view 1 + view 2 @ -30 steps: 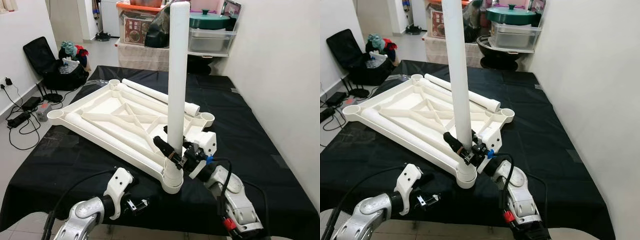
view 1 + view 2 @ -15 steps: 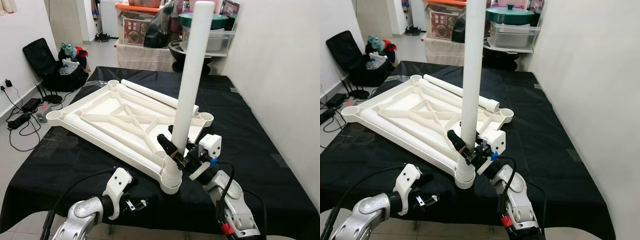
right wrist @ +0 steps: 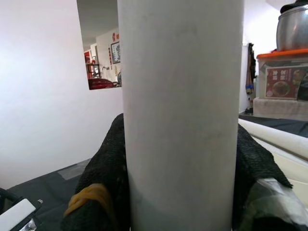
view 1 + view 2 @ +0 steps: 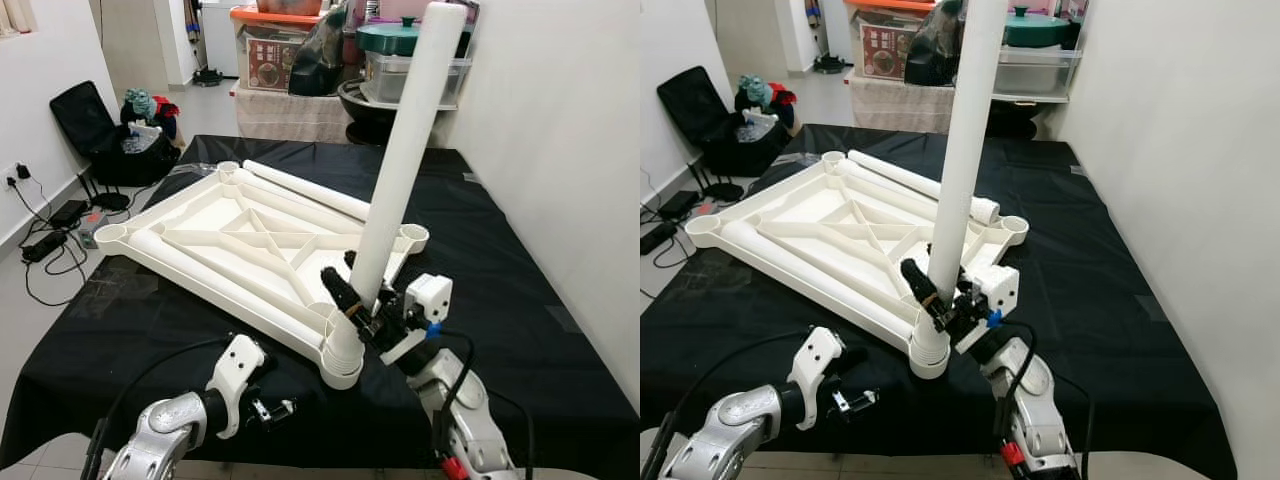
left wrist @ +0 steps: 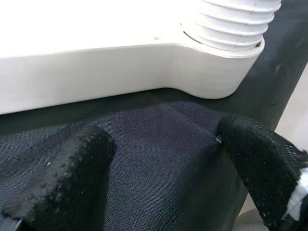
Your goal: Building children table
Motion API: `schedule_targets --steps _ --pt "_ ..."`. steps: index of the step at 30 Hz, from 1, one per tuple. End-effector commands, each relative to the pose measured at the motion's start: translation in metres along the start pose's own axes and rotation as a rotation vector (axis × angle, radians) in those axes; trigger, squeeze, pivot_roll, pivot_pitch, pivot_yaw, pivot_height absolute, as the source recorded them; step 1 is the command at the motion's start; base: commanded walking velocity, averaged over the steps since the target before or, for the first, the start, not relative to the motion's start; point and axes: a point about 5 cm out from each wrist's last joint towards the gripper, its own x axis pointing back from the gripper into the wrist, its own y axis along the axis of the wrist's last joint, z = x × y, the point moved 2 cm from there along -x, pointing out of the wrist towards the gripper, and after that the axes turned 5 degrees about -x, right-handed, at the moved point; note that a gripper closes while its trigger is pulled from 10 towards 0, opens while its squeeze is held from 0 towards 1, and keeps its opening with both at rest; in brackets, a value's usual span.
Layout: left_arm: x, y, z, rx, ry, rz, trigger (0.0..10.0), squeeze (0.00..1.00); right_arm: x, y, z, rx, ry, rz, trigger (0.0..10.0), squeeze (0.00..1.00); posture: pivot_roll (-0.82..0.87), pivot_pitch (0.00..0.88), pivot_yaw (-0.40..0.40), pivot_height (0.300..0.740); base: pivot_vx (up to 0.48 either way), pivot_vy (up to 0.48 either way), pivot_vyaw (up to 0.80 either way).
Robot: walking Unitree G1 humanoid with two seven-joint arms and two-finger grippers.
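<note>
- Since the earlier frames: the white leg tube [image 4: 400, 160] stood upright, then leaned; its top now tips away from the robot and toward its right, while its threaded foot remains in the near corner socket [image 4: 340, 362].
- Upturned white tabletop [image 4: 240, 240]: lies underside up on the black-covered table [image 4: 520, 300]; the near corner socket sits close to the table's front edge.
- Right pincer [image 4: 352, 305]: clenched on the leg tube low down, just above the socket; in the right wrist view both black fingers [image 3: 103, 178] press the tube's sides.
- Left pincer [image 5: 163, 159]: released, fingers spread apart, holding nothing, just in front of the socket, over the black cloth.
- Leg tube axis: long axis runs from the socket upward, off vertical, so not in line with the socket's bore.
- Loose legs [image 4: 310, 192]: lying flat on the tabletop beyond the socket; their number cannot be told.
- Risk, as a judgement: turning the tube at this tilt could cross the threads or jam them.
- Risk, as a judgement: side load from the lean could drag the unbraced tabletop toward the table edge.
</note>
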Motion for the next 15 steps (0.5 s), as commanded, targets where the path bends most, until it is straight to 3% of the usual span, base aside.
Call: schedule_targets --steps 1,15 --pt "0.0012 -0.0062 0.0006 0.01 -0.007 0.031 10.0 0.0 0.0014 -0.0118 0.0093 -0.024 0.025 0.045 0.0 0.0 0.08 0.0 -0.036 0.74 0.0 0.0 0.0" --pt "0.0017 -0.0055 0.0033 0.002 -0.008 0.035 10.0 0.0 0.0101 -0.0184 0.0149 0.042 0.129 0.114 0.0 0.0 0.08 0.0 -0.029 0.74 0.0 0.0 0.0"
